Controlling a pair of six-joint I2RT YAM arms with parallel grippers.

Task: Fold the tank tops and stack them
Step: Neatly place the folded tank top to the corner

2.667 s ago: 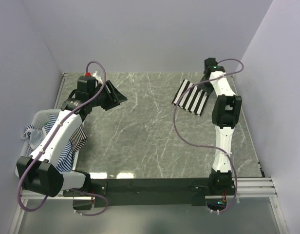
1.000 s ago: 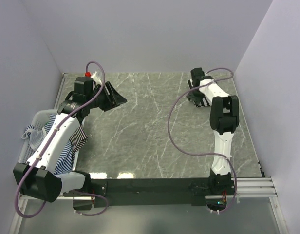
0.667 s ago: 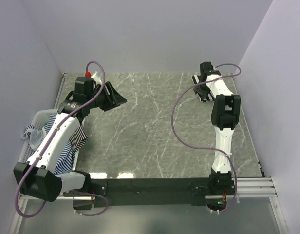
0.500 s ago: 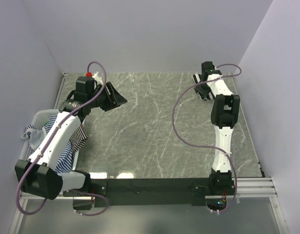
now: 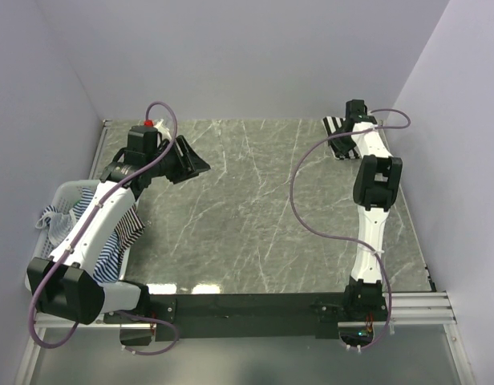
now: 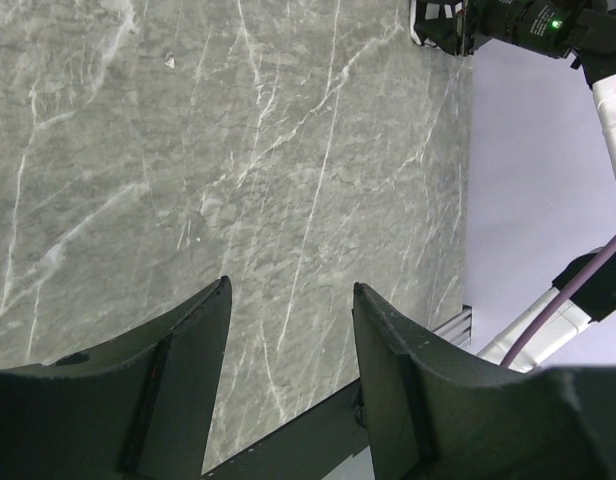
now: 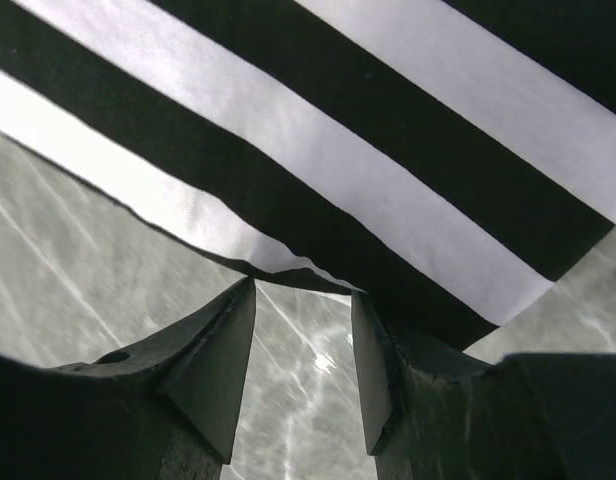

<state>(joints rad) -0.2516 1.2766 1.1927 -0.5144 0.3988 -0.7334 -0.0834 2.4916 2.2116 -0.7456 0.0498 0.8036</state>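
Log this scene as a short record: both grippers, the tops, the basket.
left gripper: open, empty, above the table
right gripper: open, tips at the edge of the black-and-white top; contact unclear
black-and-white top: at the table's far right corner
blue-striped tops: in the basket, at the table's left
stack: none yet

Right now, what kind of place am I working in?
Probably a lab robot cell: plain walls close around a marble-patterned table, two arms are bolted at its near edge, a white basket holds striped tops.
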